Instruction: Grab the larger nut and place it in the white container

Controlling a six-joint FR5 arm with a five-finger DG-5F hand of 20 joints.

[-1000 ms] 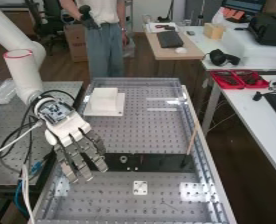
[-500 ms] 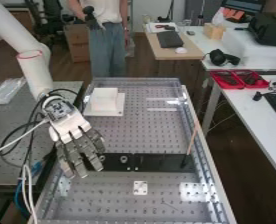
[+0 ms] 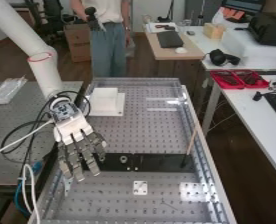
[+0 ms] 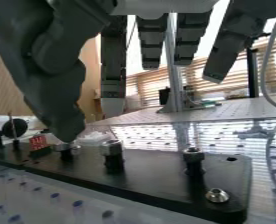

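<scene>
nuts (image 4: 111, 147), bright metal, seated on upright black posts along the black plate (image 4: 142, 175); which is the larger cannot be told. the hand (image 3: 70, 129) is positioned at one end of this plate, palm down, its fingers (image 4: 113, 65) extended and apart, the thumb (image 4: 55, 85) slightly bent, with nothing grasped. the white container (image 3: 105, 98) stands farther along the perforated bench (image 3: 138, 132), well apart from the plate.

Nuts (image 4: 111, 147) on posts (image 4: 114, 162) on plate (image 4: 152, 175)
</scene>
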